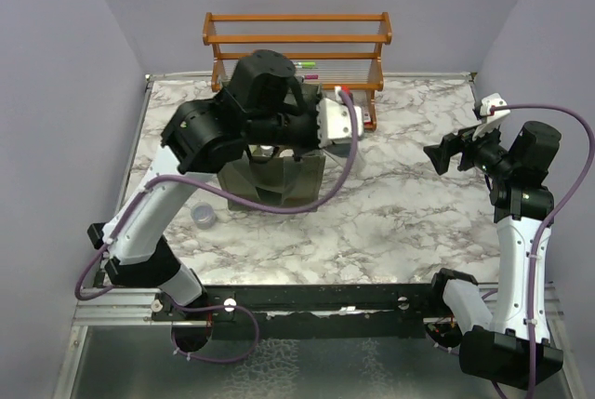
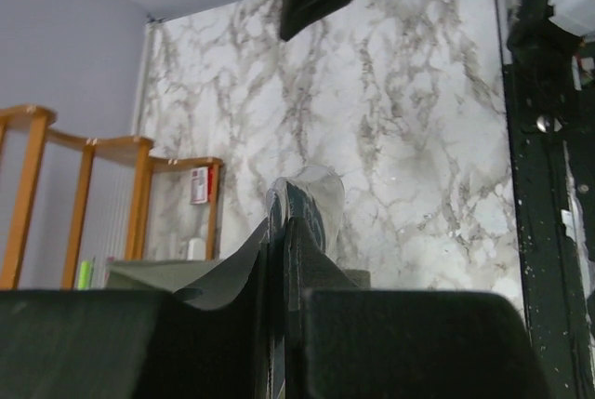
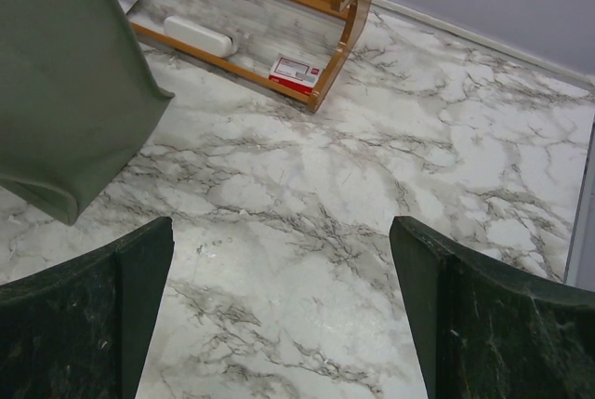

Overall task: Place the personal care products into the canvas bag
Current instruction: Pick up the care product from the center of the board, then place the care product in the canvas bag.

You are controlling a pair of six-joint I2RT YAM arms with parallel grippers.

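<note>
Clear plastic pouch is in my clenched left gripper (image 2: 284, 206), near the olive canvas bag; my right gripper (image 3: 279, 325) is gaping.
The pouch is pinched between my shut left fingers. My right jaws are hanging spread, holding nothing, over the marble table (image 3: 307, 185). The canvas bag is standing centre-left, just before the wooden rack (image 1: 297, 41).

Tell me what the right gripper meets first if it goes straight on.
The right gripper would probably meet the bare marble tabletop, with the canvas bag left of that line and the wooden rack farther on.
</note>
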